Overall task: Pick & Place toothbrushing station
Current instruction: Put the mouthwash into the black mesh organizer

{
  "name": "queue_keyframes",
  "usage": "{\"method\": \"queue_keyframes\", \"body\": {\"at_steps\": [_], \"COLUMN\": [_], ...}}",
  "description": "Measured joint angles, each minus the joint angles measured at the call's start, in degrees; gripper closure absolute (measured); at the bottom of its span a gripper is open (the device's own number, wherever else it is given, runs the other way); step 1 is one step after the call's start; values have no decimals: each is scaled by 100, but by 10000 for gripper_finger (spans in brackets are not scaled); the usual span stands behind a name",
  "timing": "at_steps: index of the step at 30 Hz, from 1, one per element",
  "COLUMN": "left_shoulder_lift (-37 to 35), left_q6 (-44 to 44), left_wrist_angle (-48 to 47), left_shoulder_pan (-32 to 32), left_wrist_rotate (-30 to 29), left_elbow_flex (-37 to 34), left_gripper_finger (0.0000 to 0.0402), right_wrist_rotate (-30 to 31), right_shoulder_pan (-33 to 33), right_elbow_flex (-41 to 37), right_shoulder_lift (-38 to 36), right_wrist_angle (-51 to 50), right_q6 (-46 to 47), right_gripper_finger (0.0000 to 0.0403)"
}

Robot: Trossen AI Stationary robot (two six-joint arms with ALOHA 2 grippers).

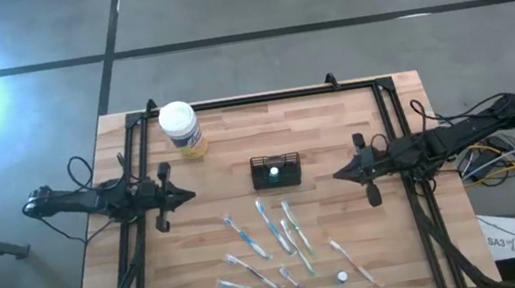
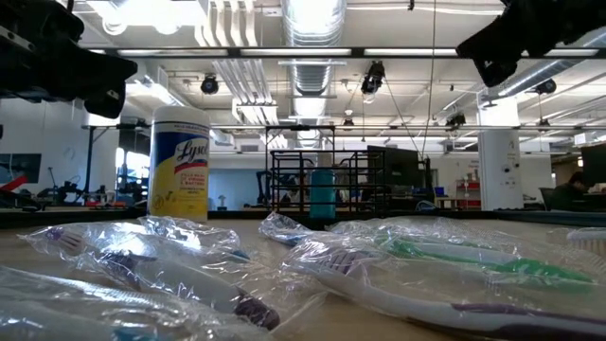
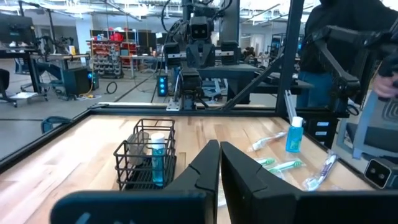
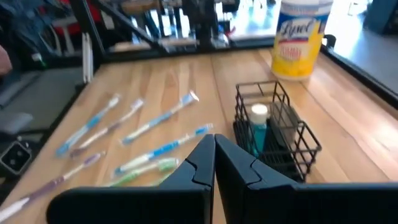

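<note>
The table leaves open wood on both sides of the toothbrushing station, which stands mid-table between the arms. It looks a light, stiff wire basket (bottle inside may tip); its top rim seems the best hold. Left gripper and right gripper hover, fingers pressed together, holding nothing. Wrapped toothbrushes crowd the near side

I can read "Lysol" in white script on the blue band of the label of the white-lidded wipes canister standing on my table. The same word shows on it from my right wrist camera
</note>
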Motion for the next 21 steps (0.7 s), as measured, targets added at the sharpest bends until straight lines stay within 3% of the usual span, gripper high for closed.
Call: {"method": "queue_keyframes", "body": {"at_steps": [9,21], "left_shoulder_lift": [0,2], "left_q6": [188,-29], "left_wrist_angle": [-18,82], "left_shoulder_pan": [0,0], "left_wrist_rotate": [-2,-20], "left_elbow_flex": [-7,-9], "left_gripper_finger": [381,386], "right_wrist_rotate": [184,195], "right_shoulder_pan": [160,472], "right_elbow_flex": [1971,4290], "right_shoulder_lift": [1122,2601], "right_wrist_angle": [-2499,-4418], "right_q6": [124,391], "right_gripper_finger": [394,376]}}
